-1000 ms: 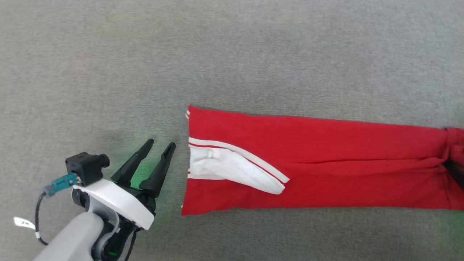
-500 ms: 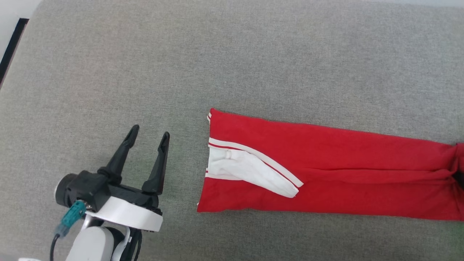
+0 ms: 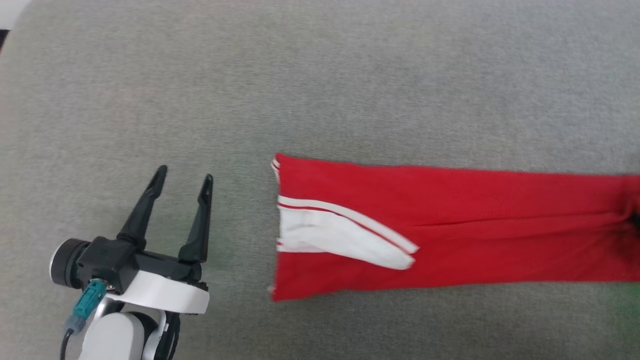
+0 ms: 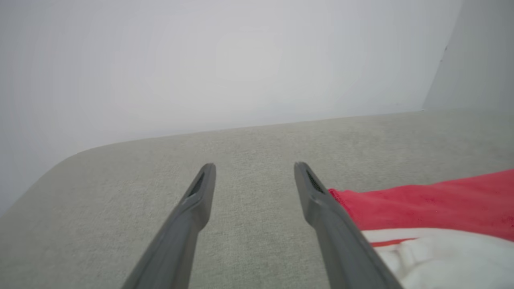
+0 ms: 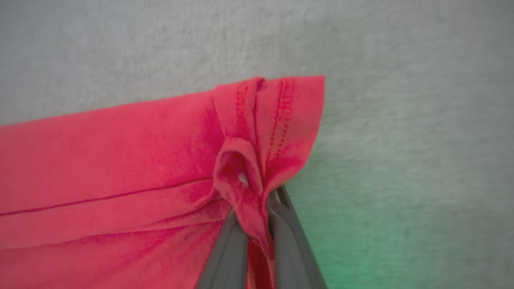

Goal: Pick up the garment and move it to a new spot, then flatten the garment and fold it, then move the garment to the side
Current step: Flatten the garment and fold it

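Head view: left hand, spread wide, now farther from the garment; right hand now pinches its end.

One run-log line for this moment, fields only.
garment: folded strip on grey surface | left gripper: open, beside sleeve end, apart | right gripper: shut on other end

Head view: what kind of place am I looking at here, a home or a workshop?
Probably an indoor practice room for folding clothes, not clearly a home: a wide grey fabric-covered surface, a plain pale wall behind it, and one red garment laid out beside the robot's left gripper.
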